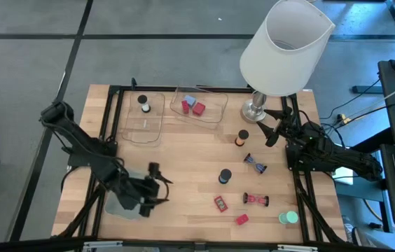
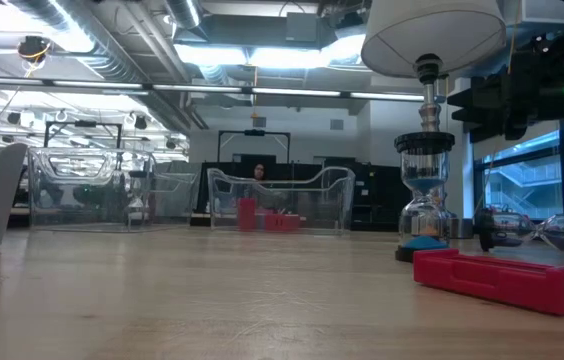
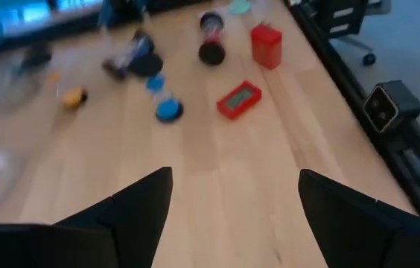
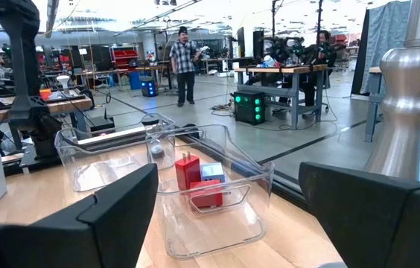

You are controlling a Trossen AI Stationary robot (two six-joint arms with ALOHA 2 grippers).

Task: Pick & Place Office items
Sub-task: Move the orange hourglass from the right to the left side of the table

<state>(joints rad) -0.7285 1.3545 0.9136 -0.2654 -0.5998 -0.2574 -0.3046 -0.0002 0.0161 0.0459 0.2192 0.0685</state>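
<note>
1. The bench point(image 1: 183, 168) carries two clear trays at its far side, a big lamp point(image 1: 285, 45) at the far right, and loose office items on its right half.
2. The left gripper point(image 1: 157, 187) is seen low over the near-left part of the bench, above a pale tray point(image 1: 117, 205); its jaws are part open and nothing is held between them.
3. The right gripper point(image 1: 273, 127) is parked near the lamp base, with jaws spread and also empty, facing the trays.
4. The step in hand is judged to be the reach for a next item, since both grippers are empty and many pieces are not yet placed.
5. For the next move, the left gripper would need to be carried toward the loose pieces, lowered with one piece between the jaws, and only then closed.
6. The right clear tray point(image 1: 199, 106) holds red blocks and a pale blue block point(image 4: 211, 172), lying close together.
7. The left clear tray point(image 1: 143, 115) holds one black-ended hourglass with white sand.
8. On the bare bench are seen a flat red piece point(image 1: 220, 203), a red block point(image 1: 242, 219), an hourglass with blue sand point(image 1: 225, 176), an hourglass with orange sand point(image 1: 241, 138), two more hourglass-shaped pieces point(image 1: 255, 164) and a teal disc point(image 1: 289, 218).
</note>
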